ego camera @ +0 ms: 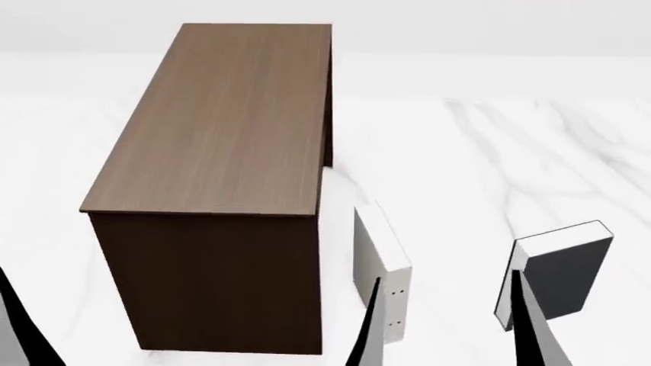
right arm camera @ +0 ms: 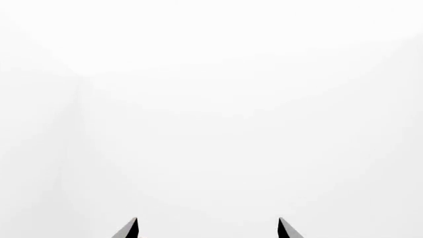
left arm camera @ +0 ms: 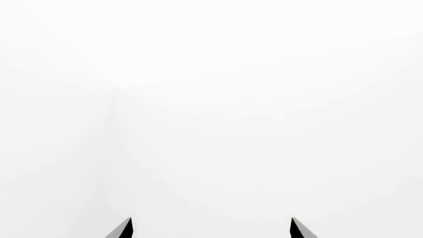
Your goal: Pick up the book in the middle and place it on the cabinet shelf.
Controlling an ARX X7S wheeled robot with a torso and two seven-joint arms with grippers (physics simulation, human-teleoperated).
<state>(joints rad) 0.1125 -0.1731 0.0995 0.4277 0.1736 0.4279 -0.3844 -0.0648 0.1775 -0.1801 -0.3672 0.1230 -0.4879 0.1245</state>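
The book [ego camera: 562,277], dark charcoal with white page edges, stands upright on the white marble floor at the head view's right. The cabinet shelf [ego camera: 222,122] is a tall dark brown cabinet with a lighter flat top, on the left. My right gripper [ego camera: 447,276] is open and held near the camera, one finger [ego camera: 368,332] overlapping an off-white book and the other finger [ego camera: 529,328] in front of the dark book's left edge. In its wrist view the right gripper [right arm camera: 206,221] holds nothing. My left gripper [left arm camera: 211,221] is open and empty too; only one of its fingers [ego camera: 18,328] shows at the head view's left edge.
An off-white binder-like book [ego camera: 382,263] with small dark rivets stands upright just right of the cabinet's near corner. White marble floor [ego camera: 478,168] stretches behind and between the books. Both wrist views show only blank white.
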